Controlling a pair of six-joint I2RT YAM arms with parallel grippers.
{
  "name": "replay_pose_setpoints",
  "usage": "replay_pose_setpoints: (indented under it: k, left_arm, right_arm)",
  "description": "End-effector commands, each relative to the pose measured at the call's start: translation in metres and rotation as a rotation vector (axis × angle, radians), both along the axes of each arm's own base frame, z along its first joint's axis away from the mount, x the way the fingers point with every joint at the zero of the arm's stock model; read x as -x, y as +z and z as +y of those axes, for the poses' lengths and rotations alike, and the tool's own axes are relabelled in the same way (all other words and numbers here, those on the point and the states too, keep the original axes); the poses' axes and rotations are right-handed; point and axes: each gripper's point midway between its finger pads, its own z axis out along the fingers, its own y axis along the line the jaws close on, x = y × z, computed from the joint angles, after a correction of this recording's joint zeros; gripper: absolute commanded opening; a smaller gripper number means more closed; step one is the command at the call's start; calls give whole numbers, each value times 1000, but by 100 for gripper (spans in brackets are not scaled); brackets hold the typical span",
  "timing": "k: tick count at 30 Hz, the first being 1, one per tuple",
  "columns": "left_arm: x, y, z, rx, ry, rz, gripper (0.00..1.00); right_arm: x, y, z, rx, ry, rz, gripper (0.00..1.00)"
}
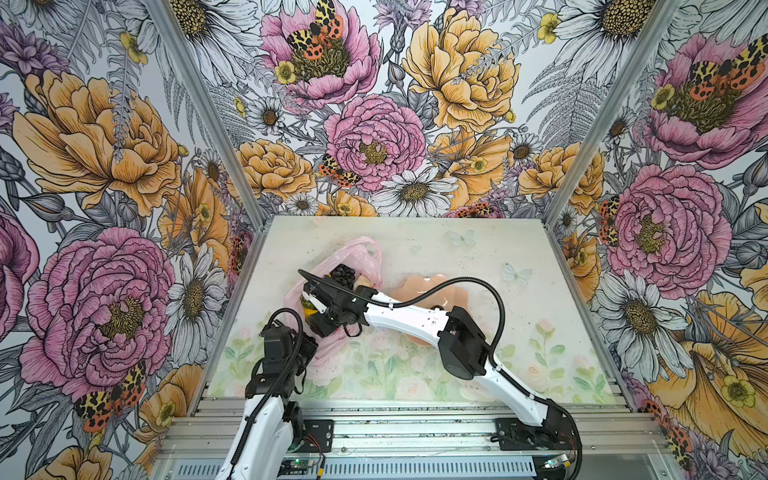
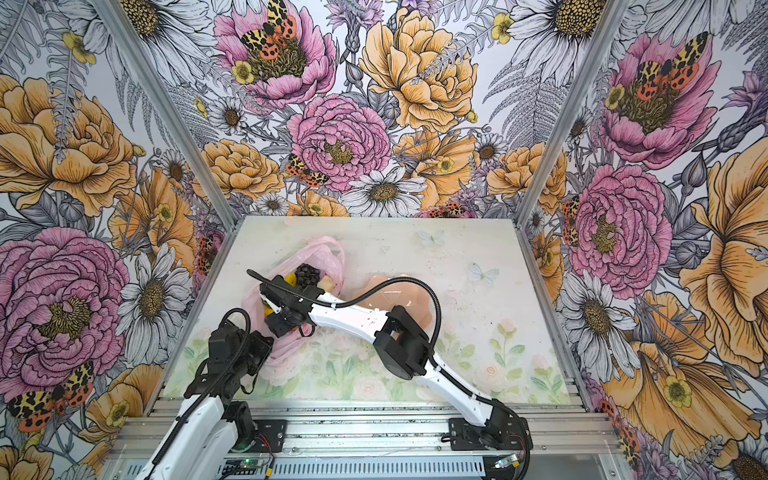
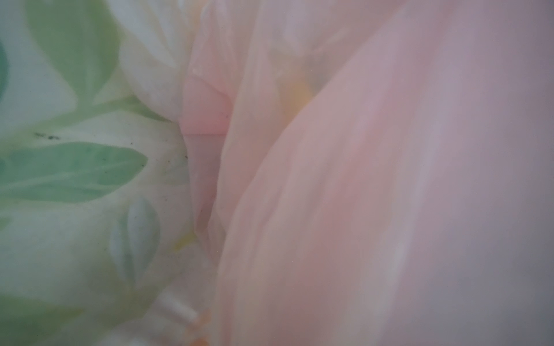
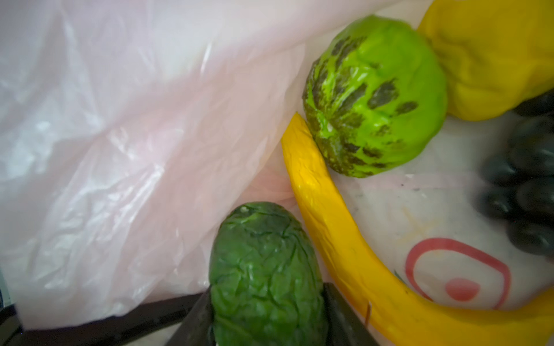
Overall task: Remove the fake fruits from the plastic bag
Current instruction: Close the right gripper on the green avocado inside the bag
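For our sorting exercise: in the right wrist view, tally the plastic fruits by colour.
Green: 2 (dark green wrinkled plastic avocado, lime-green bumpy plastic ball)
Yellow: 2 (curved yellow plastic banana, yellow plastic lemon)
Black: 1 (dark plastic grape bunch)
Total: 5

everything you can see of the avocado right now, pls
The avocado is dark green and oval, with wrinkled, slightly glossy skin that looks like soft plastic. It lies inside the plastic bag, rounded end pointing away from the right gripper, whose black fingers sit against both its flanks. Its near end is out of frame. Pink film lies along one side. The banana curves close along the other, contact unclear. Only the right wrist view shows it clearly.
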Motion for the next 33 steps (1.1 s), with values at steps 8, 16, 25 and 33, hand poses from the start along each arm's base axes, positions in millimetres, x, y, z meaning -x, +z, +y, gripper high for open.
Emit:
replay_pose_setpoints:
  k: [8,16,25,33]
  left_arm:
    - [17,-22,1,6,12,93,0]
    - [18,-22,2,6,16,93,0]
    - [18,-22,3,3,26,95,0]
    - [18,-21,5,1,33,90,0]
  right_arm:
    - [-39,77,-17,-116,-118,-89,53]
    - [-40,48,-22,-51,-123,-89,53]
    - [-45,18,-35,30,-132,-106,56]
    - [-53,-1,-35,51,-147,-100,63]
